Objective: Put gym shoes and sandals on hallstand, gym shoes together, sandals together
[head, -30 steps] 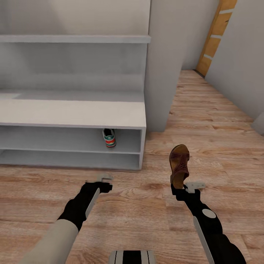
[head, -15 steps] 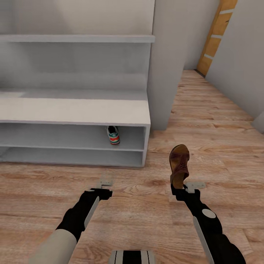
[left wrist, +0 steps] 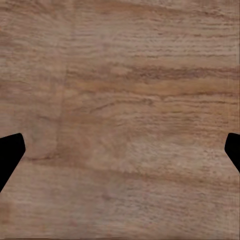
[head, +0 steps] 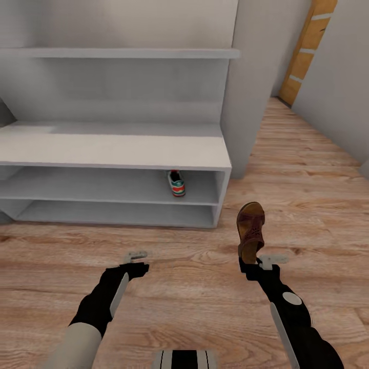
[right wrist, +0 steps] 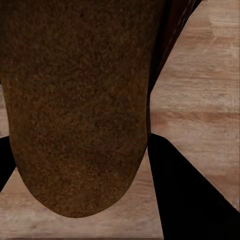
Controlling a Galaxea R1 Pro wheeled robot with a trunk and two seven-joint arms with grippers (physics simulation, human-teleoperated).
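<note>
A dark-brown sandal [head: 250,230] stands toe-up in my right gripper [head: 254,262], which is shut on its heel end above the wood-plank corridor floor [head: 195,292]. Close up in the right wrist view, the sandal [right wrist: 75,100] sits beside a black finger [right wrist: 195,195]. One gym shoe [head: 177,183] rests on the upper open shelf of the pale grey hallstand [head: 113,148], near its right end. My left gripper [head: 135,254] hangs open and holds nothing over bare floor [left wrist: 120,100], with its fingertips [left wrist: 9,155] far apart. The other shoe and sandal are out of view.
A grey wall pillar [head: 251,87] rises just right of the hallstand. A long wall shelf [head: 118,53] runs above the rack. The corridor floor stretches back right toward an orange-brown door panel [head: 307,51]. My base [head: 184,359] shows at the bottom edge.
The camera has swung left, so the hallstand and pillar sit further right in the picture. My left arm has drawn slightly left and back. The sandal stays held in the right gripper.
</note>
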